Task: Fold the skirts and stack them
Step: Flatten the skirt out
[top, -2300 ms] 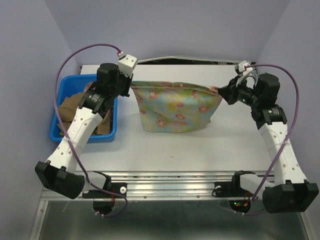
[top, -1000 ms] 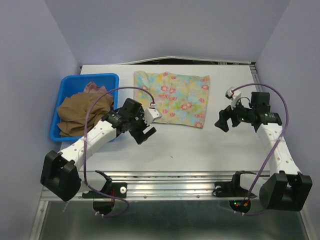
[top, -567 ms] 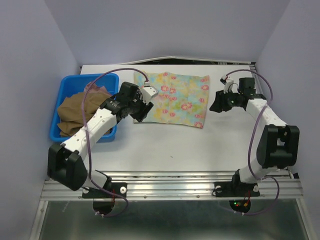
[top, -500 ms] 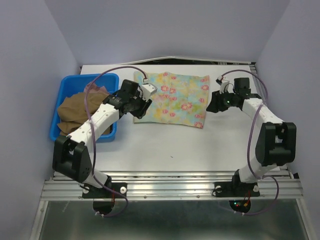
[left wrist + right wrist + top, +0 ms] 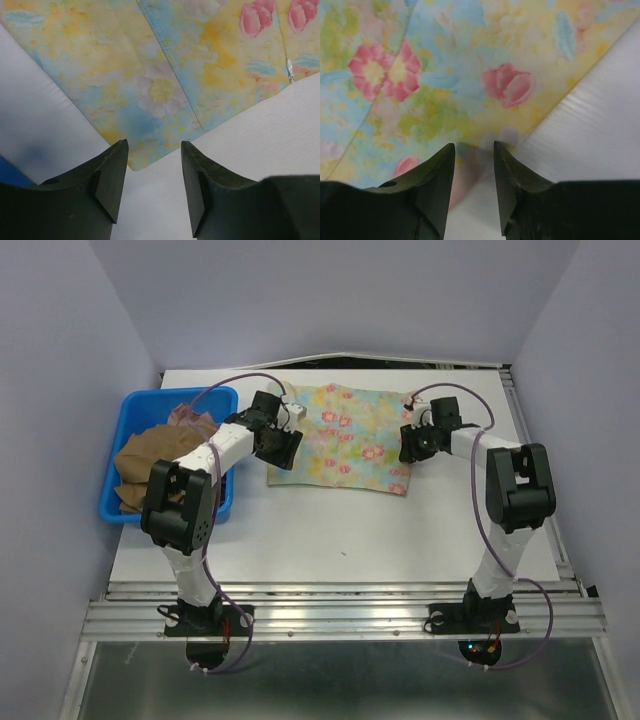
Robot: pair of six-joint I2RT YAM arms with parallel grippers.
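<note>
The floral skirt lies flat on the bench at the upper centre of the top view, its long axis running left to right. The left claw sits at its lower left corner and the right claw at its right edge. Both claws are released, jaws parted. The corner lies just ahead of the left tips, and the hem reaches into the right gap. A pinch at both ends looks due.
</note>
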